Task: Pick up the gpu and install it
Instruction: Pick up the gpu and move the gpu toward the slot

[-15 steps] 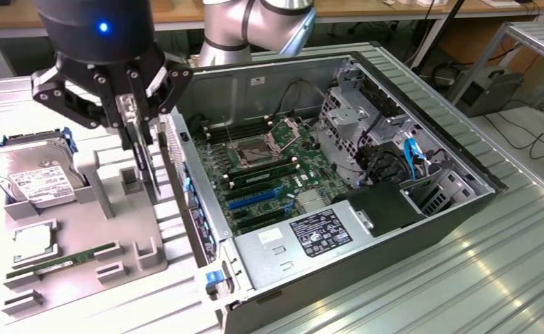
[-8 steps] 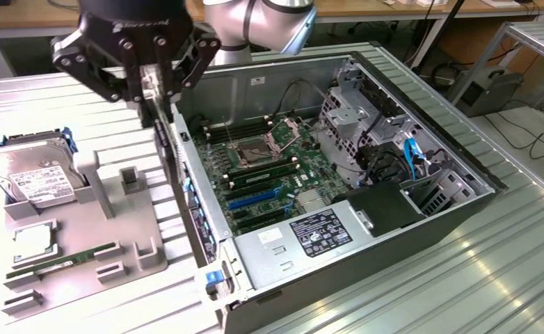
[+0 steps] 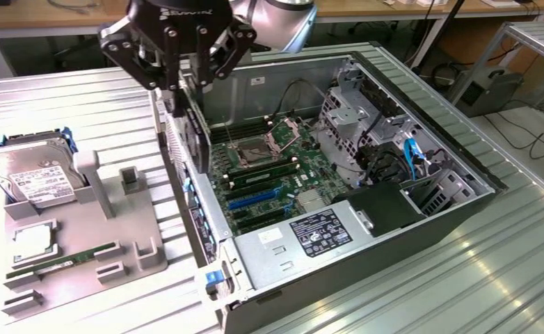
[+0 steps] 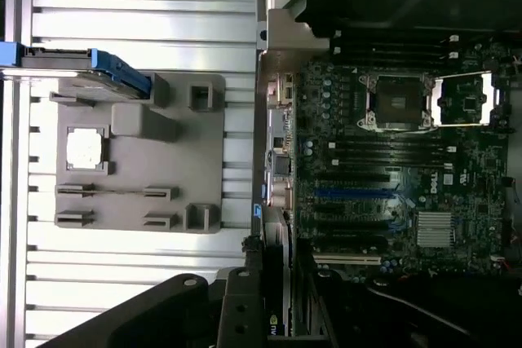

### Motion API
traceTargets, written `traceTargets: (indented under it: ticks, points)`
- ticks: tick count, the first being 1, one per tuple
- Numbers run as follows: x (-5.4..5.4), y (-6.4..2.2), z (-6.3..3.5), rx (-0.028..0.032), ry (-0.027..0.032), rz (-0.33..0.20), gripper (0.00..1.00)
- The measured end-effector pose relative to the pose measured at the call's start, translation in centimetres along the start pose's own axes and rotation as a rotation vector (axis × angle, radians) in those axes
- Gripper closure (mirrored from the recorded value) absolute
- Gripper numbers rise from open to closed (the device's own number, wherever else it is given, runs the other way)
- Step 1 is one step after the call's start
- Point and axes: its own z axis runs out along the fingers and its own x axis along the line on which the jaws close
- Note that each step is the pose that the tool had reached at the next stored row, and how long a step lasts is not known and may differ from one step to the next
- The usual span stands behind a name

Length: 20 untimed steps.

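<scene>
Exterior view: fingers (image 3: 168, 97) hold the thin black gpu (image 3: 196, 149) upright.

i see a ribbed metal table (image 3: 86, 104), an open computer case (image 3: 365, 275) lying on its side on it, a grey holder tray (image 3: 147, 229) flat on the ribs, just beside the case, to the exterior view's left of it

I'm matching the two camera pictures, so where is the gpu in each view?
Exterior view: the gpu hangs upright from the gripper over the computer case's edge, toward the exterior view's left.
Wrist view: the gpu is edge-on, nearest the camera, beside the motherboard.
Shared landmark: the CPU socket.
</scene>
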Motion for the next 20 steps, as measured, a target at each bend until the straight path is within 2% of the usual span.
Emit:
traceTargets:
  ticks: [1,3,5,8,13,14,16,20]
  points:
    - [-0.4,-0.01,0.00,0.0000,0.0006,0.000,0.74]
    - [-2.5,-0.04,0.23,0.0000,0.0034,0.000,0.74]
    - [-3.7,-0.02,0.56,-0.0002,0.0048,0.000,0.74]
    - [-6.3,0.14,1.56,0.0035,0.0063,0.000,0.74]
    - [-9.2,0.51,2.73,0.0095,0.0065,0.001,0.74]
    - [-9.7,0.53,2.92,0.0099,0.0065,0.000,0.74]
    - [-11.3,0.49,3.53,0.0108,0.0065,0.001,0.74]
    - [-13.3,0.39,4.33,0.0109,0.0065,0.000,0.74]
